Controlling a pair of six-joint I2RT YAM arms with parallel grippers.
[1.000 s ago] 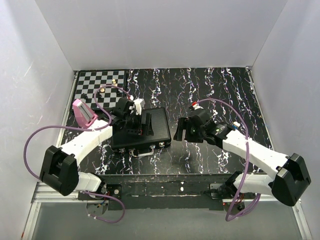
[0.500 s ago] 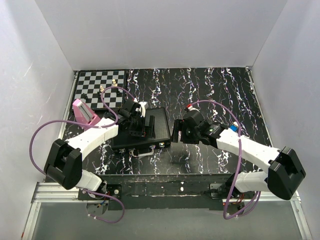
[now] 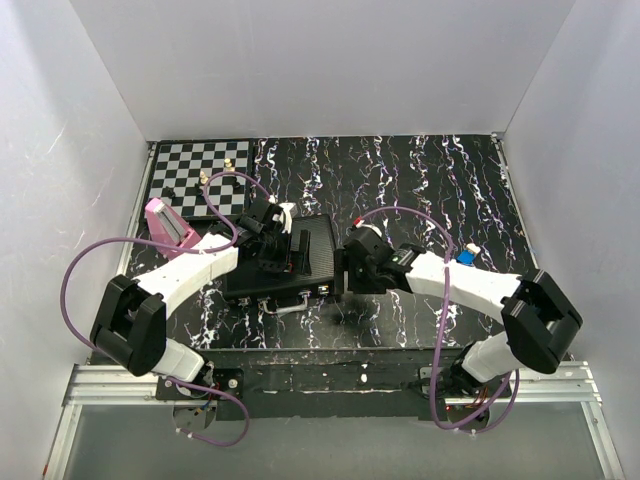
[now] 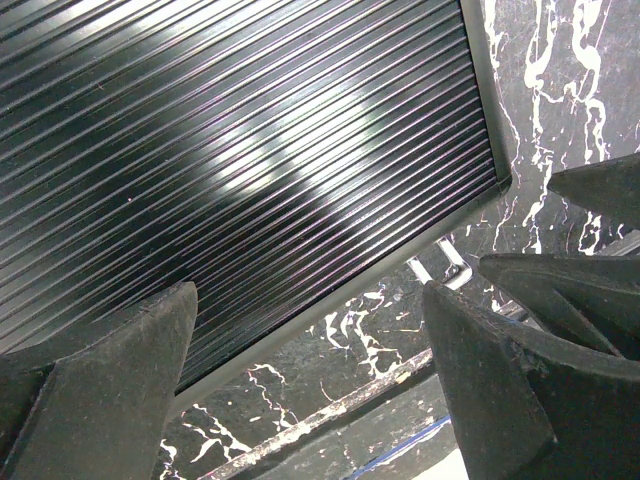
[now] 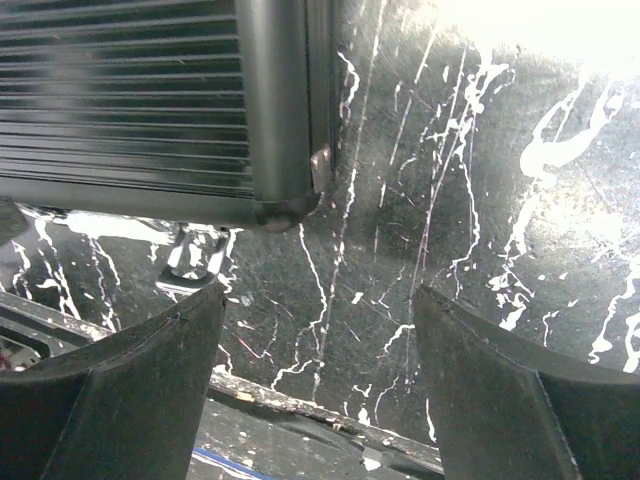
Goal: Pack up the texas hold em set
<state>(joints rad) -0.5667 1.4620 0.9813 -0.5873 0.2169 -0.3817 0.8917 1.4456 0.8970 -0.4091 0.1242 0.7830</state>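
Where the black-and-white marbled table (image 3: pixel 420 180) meets its left-centre area, the black ribbed briefcase (image 3: pixel 318 250) lies flat with its lid shut, slightly skewed, its long near edge carrying silver latches (image 3: pixel 303 293). The left gripper (image 3: pixel 272 250) hangs over the middle of the lid; in its wrist view the left gripper (image 4: pixel 310 300) has its two dark fingers (image 4: pixel 120 350) spread wide with nothing between them, and the ribbed lid of the briefcase (image 4: pixel 250 150) fills the space beyond. Whether the fingertips touch the lid cannot be told. The right gripper (image 3: pixel 345 272) sits just beside the case's right end, near its front corner. From that wrist, the right gripper (image 5: pixel 318 300) is likewise spread apart and empty, looking at the rounded corner of the briefcase (image 5: pixel 130 90), with one of the latches (image 5: pixel 195 255) showing below the case's edge. At the far left corner of the table lies a chessboard (image 3: pixel 195 165) with a few small pale pieces (image 3: pixel 229 162) on it. A pink-cased object (image 3: pixel 168 227) stands by the left arm, and a small blue cube (image 3: pixel 463 257) shows beside the right arm.
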